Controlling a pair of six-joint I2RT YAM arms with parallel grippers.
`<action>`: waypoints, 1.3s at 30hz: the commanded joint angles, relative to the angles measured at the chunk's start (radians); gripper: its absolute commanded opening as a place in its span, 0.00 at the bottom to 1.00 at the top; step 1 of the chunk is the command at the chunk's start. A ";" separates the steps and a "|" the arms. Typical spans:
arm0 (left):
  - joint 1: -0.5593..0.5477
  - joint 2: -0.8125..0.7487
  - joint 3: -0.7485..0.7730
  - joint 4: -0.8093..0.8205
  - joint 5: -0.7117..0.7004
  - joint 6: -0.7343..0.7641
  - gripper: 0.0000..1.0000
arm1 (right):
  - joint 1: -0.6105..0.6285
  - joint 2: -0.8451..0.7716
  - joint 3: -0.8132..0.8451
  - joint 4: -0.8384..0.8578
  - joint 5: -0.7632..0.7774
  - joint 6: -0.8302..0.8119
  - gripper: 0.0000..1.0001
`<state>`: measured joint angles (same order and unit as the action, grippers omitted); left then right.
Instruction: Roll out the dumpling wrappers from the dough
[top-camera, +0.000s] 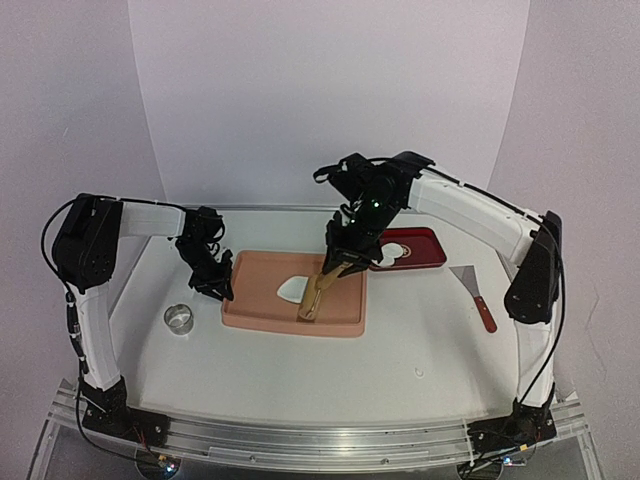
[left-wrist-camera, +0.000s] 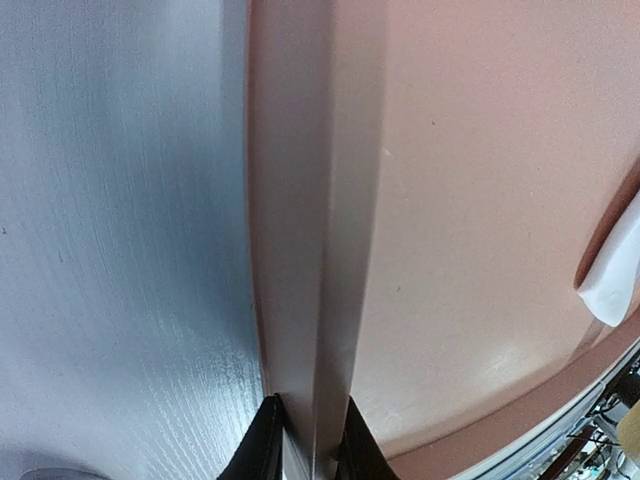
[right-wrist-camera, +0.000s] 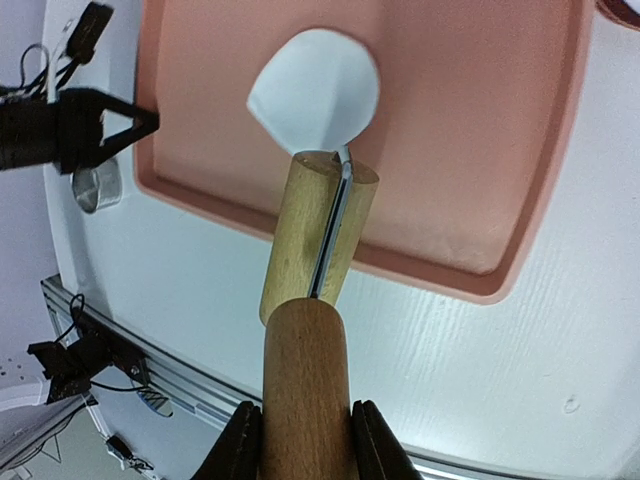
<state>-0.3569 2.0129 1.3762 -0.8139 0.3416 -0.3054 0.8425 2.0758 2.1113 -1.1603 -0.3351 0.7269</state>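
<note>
The dough (top-camera: 291, 289) is a flat white sheet, roundish with a pointed side, lying in the pink tray (top-camera: 340, 318). My right gripper (top-camera: 345, 262) is shut on the handle of a wooden rolling pin (top-camera: 313, 298). In the right wrist view (right-wrist-camera: 305, 445) the roller (right-wrist-camera: 320, 230) points at the dough's (right-wrist-camera: 315, 90) near edge. My left gripper (top-camera: 215, 290) is shut on the tray's left rim (left-wrist-camera: 310, 250), pinched between its fingers (left-wrist-camera: 308, 452). A white disc-like wrapper (top-camera: 397, 250) lies in the red tray (top-camera: 425, 260).
A metal ring cutter (top-camera: 180, 318) stands on the table left of the pink tray, near my left gripper. A scraper with a red handle (top-camera: 477, 297) lies at the right. The red tray stands behind the pink tray's right end.
</note>
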 joint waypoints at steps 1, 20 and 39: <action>-0.015 0.060 -0.055 -0.081 -0.118 0.063 0.02 | -0.030 0.002 0.063 -0.064 0.019 -0.061 0.00; -0.031 0.046 -0.063 -0.135 -0.107 0.088 0.02 | -0.074 0.230 0.250 -0.080 -0.067 -0.230 0.00; -0.036 0.095 -0.014 -0.145 -0.056 0.118 0.01 | -0.183 0.382 0.058 -0.113 -0.023 -0.247 0.00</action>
<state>-0.3828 2.0155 1.3987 -0.8928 0.2970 -0.2245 0.6765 2.3260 2.2478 -1.1851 -0.5201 0.4969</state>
